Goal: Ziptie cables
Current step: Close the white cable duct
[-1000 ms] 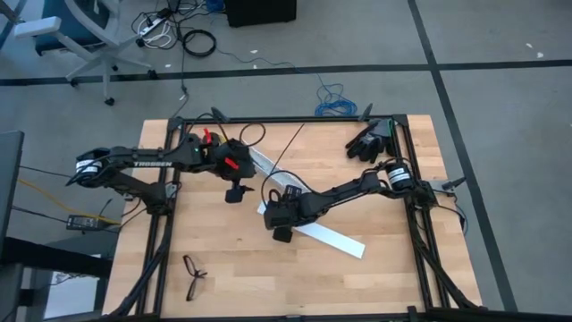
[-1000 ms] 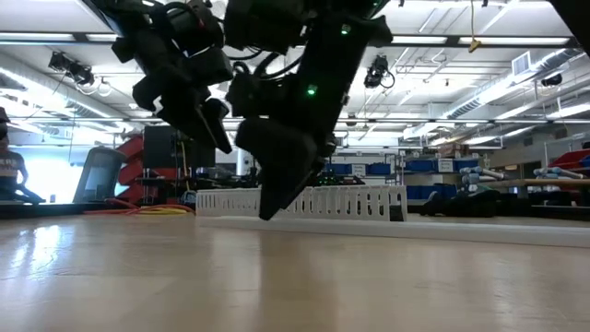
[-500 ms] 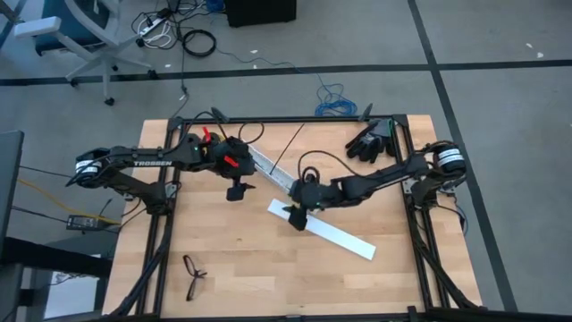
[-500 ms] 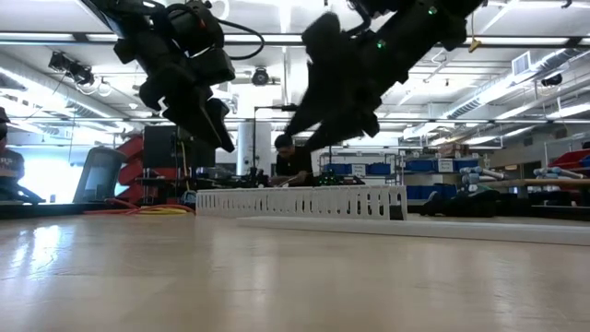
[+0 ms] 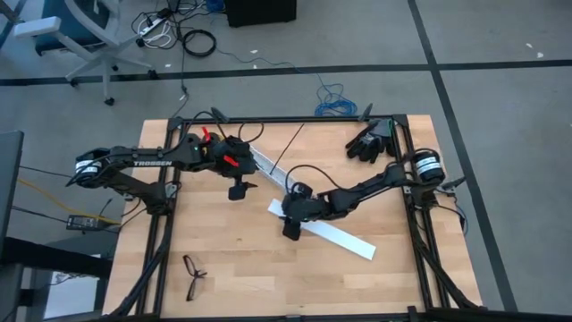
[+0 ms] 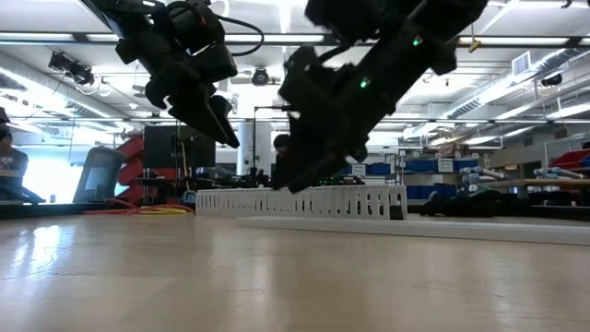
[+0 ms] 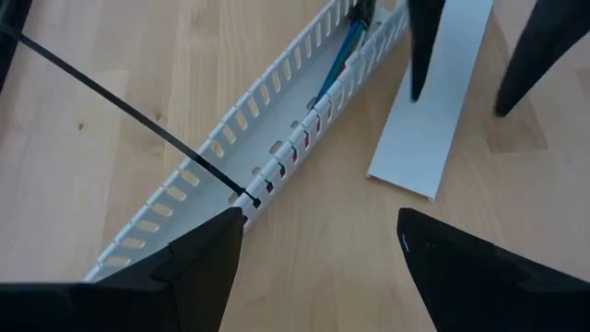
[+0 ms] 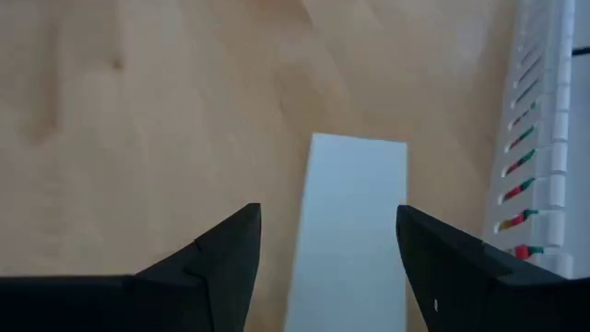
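The cables (image 7: 337, 66) lie inside a white slotted rail (image 7: 277, 152) that rests on the table; their colours show through its slots (image 8: 522, 138). The ziptie (image 7: 129, 115), a thin black strip, sticks with one end into a slot in the rail's side and slants up toward the far edge (image 5: 288, 148). My left gripper (image 7: 318, 221) hangs open above the rail (image 5: 237, 190). My right gripper (image 8: 329, 214) is open over the left end of a flat white cover strip (image 8: 355, 221), one finger on either side of it, held above the table (image 6: 295, 175).
The flat white strip (image 5: 326, 231) lies slanting across the table's middle. Black glasses (image 5: 194, 273) lie near the front left. A black glove-like heap (image 5: 369, 141) sits at the far right corner. Black frame bars (image 5: 420, 259) run along both sides.
My right gripper has lifted off the table, drawn back toward the right edge and tipped closer to level, then come back over the flat strip's left end. The flat strip now lies a little farther toward the right edge than a second ago.
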`<action>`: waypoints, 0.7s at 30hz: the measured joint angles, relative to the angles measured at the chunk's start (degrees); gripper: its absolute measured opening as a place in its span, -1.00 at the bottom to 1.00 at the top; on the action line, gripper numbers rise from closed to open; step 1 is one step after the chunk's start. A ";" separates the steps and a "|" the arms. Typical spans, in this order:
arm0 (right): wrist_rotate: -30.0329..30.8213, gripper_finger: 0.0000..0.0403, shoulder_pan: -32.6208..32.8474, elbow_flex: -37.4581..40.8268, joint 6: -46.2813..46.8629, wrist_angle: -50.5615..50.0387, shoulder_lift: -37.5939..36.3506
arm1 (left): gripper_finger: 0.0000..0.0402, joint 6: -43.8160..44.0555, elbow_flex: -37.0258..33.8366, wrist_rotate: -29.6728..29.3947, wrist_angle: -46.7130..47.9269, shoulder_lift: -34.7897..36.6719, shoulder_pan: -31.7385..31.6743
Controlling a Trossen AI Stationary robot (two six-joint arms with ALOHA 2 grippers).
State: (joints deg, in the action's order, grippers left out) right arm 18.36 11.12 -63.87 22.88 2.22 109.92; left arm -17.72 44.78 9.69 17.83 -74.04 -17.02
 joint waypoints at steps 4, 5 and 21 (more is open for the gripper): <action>0.39 0.17 -1.07 -1.18 0.15 -1.70 2.52 | 0.49 0.00 -0.01 -0.01 -0.06 0.00 0.00; 0.49 0.16 -1.26 -1.28 0.46 -2.40 2.68 | 0.49 0.00 0.00 -0.01 -0.04 0.00 0.00; -3.71 0.14 -0.60 -1.39 3.82 -5.74 3.79 | 0.49 0.03 -0.01 -0.04 -0.39 0.00 0.01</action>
State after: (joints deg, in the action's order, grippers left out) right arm 14.65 10.52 -65.25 26.70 -3.52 113.71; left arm -17.68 44.77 9.65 17.44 -74.04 -17.01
